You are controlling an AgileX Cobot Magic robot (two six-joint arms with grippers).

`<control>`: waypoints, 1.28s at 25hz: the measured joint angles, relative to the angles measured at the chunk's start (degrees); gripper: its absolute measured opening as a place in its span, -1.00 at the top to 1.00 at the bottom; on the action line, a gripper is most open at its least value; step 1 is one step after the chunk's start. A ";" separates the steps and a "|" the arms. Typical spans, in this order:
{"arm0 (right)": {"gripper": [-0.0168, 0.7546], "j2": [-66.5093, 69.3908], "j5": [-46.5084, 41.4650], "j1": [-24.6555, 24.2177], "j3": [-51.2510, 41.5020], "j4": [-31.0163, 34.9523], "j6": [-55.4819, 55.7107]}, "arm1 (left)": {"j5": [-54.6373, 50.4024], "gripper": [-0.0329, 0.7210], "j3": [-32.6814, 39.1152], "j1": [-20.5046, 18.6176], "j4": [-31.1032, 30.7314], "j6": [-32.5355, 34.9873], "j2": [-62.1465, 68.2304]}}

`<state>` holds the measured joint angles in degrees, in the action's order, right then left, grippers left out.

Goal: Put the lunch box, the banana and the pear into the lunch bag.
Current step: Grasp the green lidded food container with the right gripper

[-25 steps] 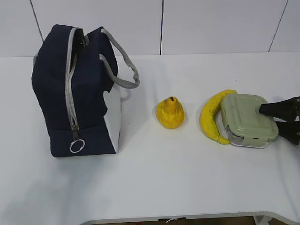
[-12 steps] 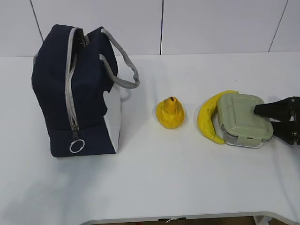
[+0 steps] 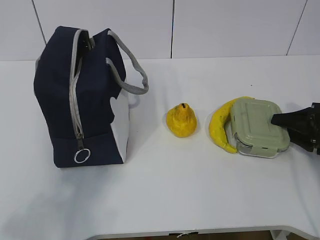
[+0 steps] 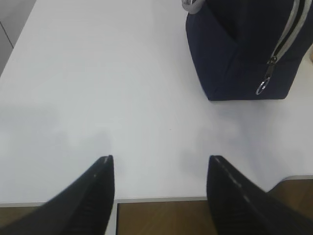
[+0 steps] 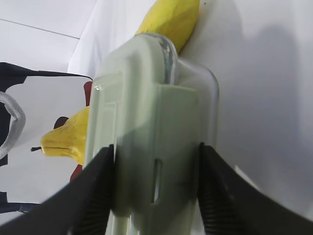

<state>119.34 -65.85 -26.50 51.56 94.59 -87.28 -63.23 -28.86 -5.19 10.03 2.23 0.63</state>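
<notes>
No legible writing anywhere; the lunch bag (image 3: 80, 97) stands upright at the table's left, white lower panel facing the pear (image 3: 182, 120), with bare table (image 3: 165, 195) between and in front. Right gripper (image 5: 154, 196) clamps the lunch box (image 3: 257, 127) by its right end, near the right edge, the banana (image 3: 222, 125) touching the box's left side. Left gripper (image 4: 160, 169) hangs spread wide over the near table edge, holding nothing, bag just ahead.

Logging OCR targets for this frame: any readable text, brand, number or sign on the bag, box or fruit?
None readable in any view.
Lunch bag: the white panel shows only red and dark marks in the right wrist view, no letters made out.
Lunch box lid: plain, no print visible.
Banana and pear: no sticker visible.
</notes>
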 joint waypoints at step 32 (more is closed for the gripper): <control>-0.04 0.00 -0.32 0.00 0.00 0.15 0.31 | 1.61 -0.21 -10.66 0.00 3.97 0.66 13.53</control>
<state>119.34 -66.16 -26.50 51.56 94.73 -86.96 -61.61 -39.52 -5.19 14.01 2.89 14.16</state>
